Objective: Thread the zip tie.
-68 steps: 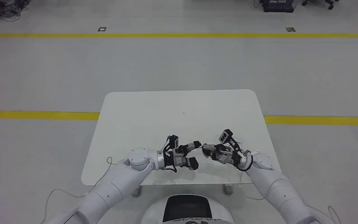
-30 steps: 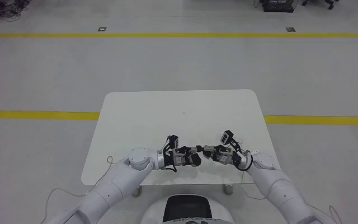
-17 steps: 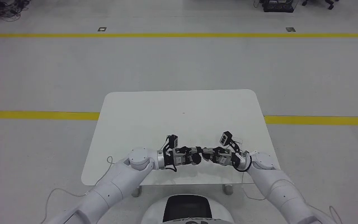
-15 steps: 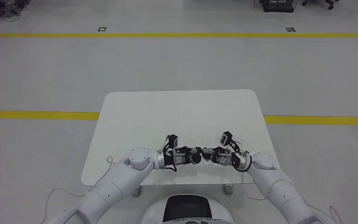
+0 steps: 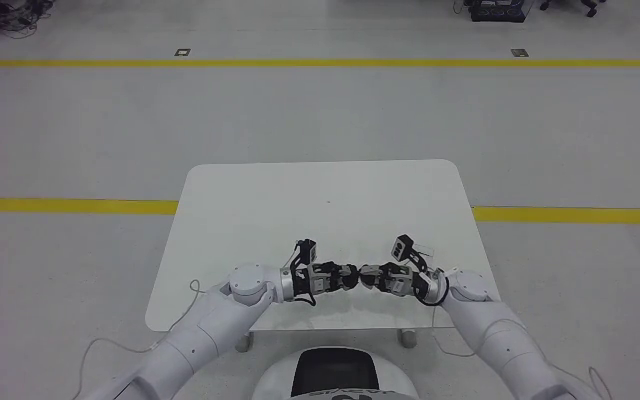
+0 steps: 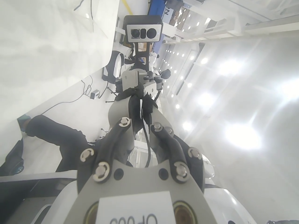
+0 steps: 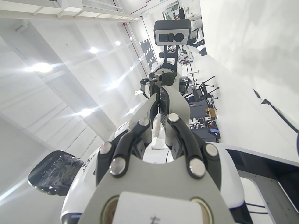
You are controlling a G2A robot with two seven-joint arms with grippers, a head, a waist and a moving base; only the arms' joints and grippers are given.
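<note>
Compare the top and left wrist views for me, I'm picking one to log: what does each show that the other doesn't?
Top view: the whole table, with the left arm and right arm bent inward over its near edge. Left wrist view: a thin black strand, probably the zip tie, between the closed fingers of the left gripper, and bright ceiling lights. Shared: the left gripper tip to tip with the right gripper.
</note>
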